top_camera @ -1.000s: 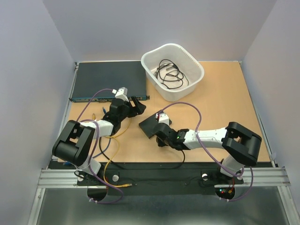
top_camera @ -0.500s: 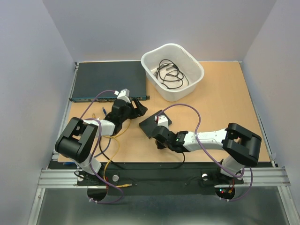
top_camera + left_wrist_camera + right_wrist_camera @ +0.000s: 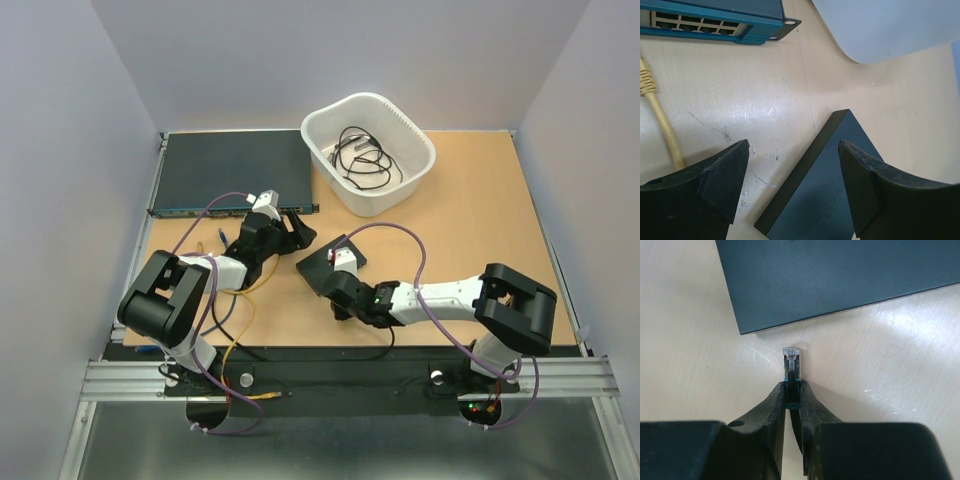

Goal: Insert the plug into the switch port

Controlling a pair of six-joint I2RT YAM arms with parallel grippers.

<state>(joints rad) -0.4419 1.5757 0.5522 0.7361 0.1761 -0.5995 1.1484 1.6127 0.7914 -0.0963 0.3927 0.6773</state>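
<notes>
Plug (image 3: 791, 359) pinched nose-first in my right gripper (image 3: 792, 386), aimed at the black box (image 3: 840, 280); left gripper (image 3: 792, 147) spread wide, probably to brace it.

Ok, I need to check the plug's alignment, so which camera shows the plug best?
Right wrist: the plug sits close-up, pinched in the right gripper, tip short of the black box. Top external hides it under that gripper; left wrist misses it.

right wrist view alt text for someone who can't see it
The right gripper pinches a clear-tipped plug, aimed at the near edge of a flat black box but not touching it. Pale table shows between them.
</notes>
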